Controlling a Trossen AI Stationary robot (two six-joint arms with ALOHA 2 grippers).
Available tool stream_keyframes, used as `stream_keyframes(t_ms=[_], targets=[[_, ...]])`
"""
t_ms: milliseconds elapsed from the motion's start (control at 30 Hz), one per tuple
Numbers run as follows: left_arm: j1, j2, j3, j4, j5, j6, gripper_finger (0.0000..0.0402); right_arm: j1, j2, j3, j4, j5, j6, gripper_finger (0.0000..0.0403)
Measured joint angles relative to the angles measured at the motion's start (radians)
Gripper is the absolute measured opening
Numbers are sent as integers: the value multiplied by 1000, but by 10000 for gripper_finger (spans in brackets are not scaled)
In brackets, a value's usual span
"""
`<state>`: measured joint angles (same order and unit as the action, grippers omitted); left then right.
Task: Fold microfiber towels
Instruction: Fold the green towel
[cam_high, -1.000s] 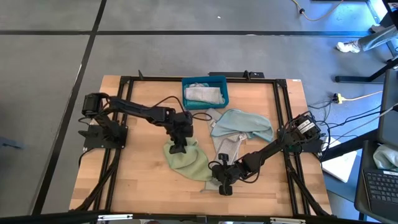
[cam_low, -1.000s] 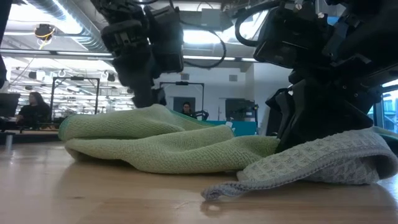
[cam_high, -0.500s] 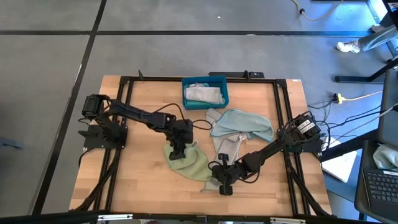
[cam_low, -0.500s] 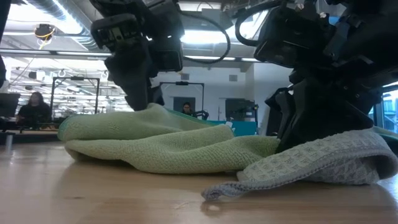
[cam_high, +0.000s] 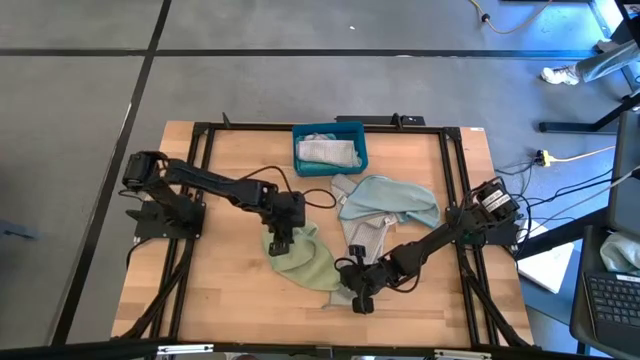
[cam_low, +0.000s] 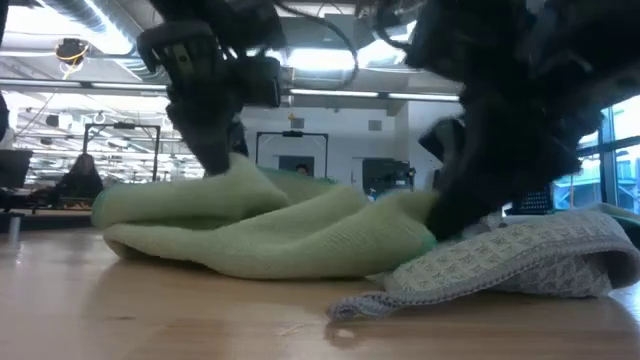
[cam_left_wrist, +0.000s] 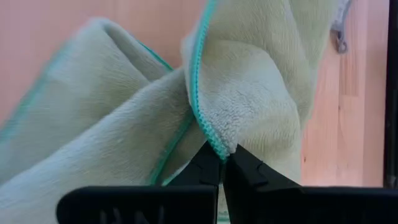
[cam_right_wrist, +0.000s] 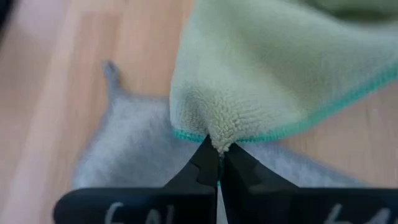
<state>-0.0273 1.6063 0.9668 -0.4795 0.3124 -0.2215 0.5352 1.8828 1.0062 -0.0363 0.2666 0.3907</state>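
The left end effector (cam_left_wrist: 221, 163) is pinched tight on the teal-stitched hem of the pale green towel (cam_high: 303, 258), which sits crumpled at the middle of the wooden surface (cam_high: 220, 290) in the high view. The right end effector (cam_right_wrist: 217, 163) is clamped on another edge of that towel, lower right of centre, above a grey towel (cam_right_wrist: 124, 149). A blue bin (cam_high: 329, 148) sits at the upper centre. Behind the surface is an open workshop where people (cam_low: 80, 180) sit at benches on the left.

right claw (cam_right_wrist: 219, 163) pinching pale green towel (cam_right_wrist: 280, 68) edge, grey towel (cam_right_wrist: 124, 149) beneath
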Motion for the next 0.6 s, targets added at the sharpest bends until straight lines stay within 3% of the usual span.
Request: stream_keyframes(t_ms=[200, 333, 600], targets=[[-9, -172, 1, -59, -140, 2, 0, -3, -7, 53, -37, 14, -61, 7], [-43, -289, 2, -128, -282, -16, 0, -11, -12, 125, -130, 81, -135, 5], [-170, -432, 2, -290, -520, -108, 0, -48, -16, 356, -372, 382, -353, 6]])
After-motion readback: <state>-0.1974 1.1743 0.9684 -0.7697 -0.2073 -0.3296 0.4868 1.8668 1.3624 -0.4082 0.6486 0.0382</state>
